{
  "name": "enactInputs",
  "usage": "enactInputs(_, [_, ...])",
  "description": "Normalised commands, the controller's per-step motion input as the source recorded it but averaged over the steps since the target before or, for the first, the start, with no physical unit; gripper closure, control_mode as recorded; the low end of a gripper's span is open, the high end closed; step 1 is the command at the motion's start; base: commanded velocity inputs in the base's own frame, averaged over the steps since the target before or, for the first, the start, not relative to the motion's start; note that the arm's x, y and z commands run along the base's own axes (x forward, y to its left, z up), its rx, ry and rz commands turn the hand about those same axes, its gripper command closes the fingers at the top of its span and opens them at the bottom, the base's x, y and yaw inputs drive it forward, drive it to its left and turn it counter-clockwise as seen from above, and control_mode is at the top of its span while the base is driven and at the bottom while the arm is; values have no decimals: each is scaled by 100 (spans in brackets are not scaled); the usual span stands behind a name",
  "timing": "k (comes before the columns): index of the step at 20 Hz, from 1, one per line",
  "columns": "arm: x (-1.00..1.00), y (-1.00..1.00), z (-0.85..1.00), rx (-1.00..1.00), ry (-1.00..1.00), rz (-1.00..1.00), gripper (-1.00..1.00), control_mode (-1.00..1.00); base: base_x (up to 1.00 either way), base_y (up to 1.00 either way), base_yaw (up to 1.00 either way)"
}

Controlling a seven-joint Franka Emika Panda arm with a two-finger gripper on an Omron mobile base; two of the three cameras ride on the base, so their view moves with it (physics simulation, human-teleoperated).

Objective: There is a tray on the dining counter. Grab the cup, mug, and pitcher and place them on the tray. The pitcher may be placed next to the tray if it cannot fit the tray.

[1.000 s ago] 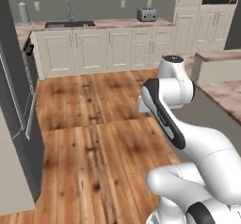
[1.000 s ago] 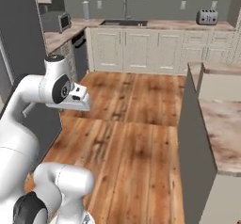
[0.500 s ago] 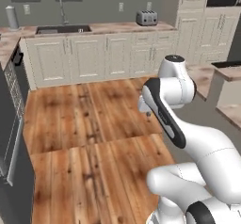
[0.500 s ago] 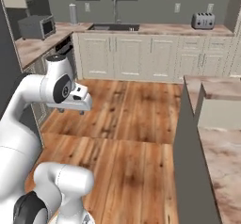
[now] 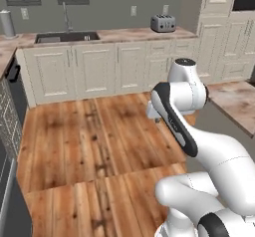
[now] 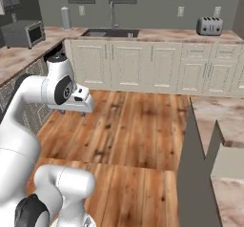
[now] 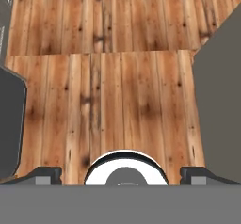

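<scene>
Honestly, I judge the task barely begun: nothing is gathered, and I am steering across the wooden floor [image 5: 89, 131] of a kitchen. My fingers [image 7: 120, 173] are spread wide and carry nothing; from the hand camera their two dark tips sit far apart above bare planks. The white arm [image 5: 182, 89] is folded up close to its own base, hand pointing downward.

Of the task's things, I can make out a slab of marbled beige and reddish-brown tabletop [image 6: 214, 116] at my right, above a plain grey side wall; I take this to be the dining counter. What I can see of its top carries nothing. The tray, cup, mug and pitcher I cannot place from here.

Ahead runs a row of white cabinets [image 5: 107, 69] with a sink [image 5: 67, 36] and a silver toaster [image 5: 163, 23] on top.

All three vessels are yet to be fetched.
</scene>
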Motion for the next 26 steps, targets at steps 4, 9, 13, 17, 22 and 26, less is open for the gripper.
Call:
enactInputs(4, [0,0,0,0,0,0,-100,100,100,0,0])
enactInputs(9, [0,0,0,0,0,0,-100,100,100,0,0])
enactInputs(13, [0,0,0,0,0,0,-100,100,100,0,2])
enactInputs(17, [0,0,0,0,0,0,-100,100,100,0,4])
enactInputs(22, [0,0,0,0,0,0,-100,100,100,-1,5])
enactInputs(26, [0,0,0,0,0,0,-100,100,99,0,10])
